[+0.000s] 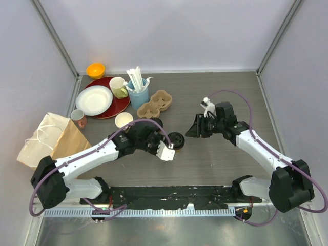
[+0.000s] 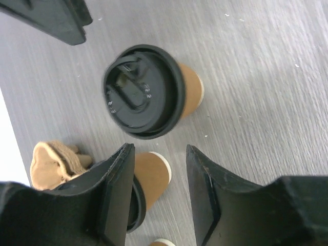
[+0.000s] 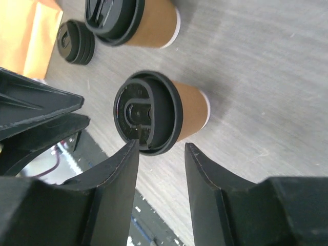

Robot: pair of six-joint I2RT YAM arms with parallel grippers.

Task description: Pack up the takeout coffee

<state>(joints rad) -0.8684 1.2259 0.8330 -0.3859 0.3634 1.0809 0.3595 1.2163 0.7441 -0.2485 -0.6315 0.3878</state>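
1. My left gripper [image 2: 159, 148] is partly spread, with bare table showing between the jaws; it has hold of nothing.
2. My right gripper [image 3: 161, 145] is spread about as far; nothing is clamped in it; the rim of a black lid shows just past its fingertips, and neither finger appears to touch it.
3. The takeout coffee cup [image 1: 175, 139] stands upright near the middle of the grey wood-grain table [image 1: 205, 169], between my two grippers; its black sip lid is on.
4. A second lidded cup [image 3: 128, 20] stands upright just beyond the first, on my left arm's side; in the left wrist view one of my own fingers hides part of it.
5. An unlidded kraft cup [image 1: 123, 120], cream inside, stands further left, near the red plate [image 1: 119, 105].
6. The pulp cup carrier [image 1: 155, 104] lies behind the cups, just beside the light blue cup of white sticks [image 1: 138, 95].
7. A brown paper bag [image 1: 48, 138] with white cord handles lies at the table's left edge.
8. A small black lidded object [image 3: 76, 35] sits near that bag in the right wrist view; I cannot tell what is under the lid.
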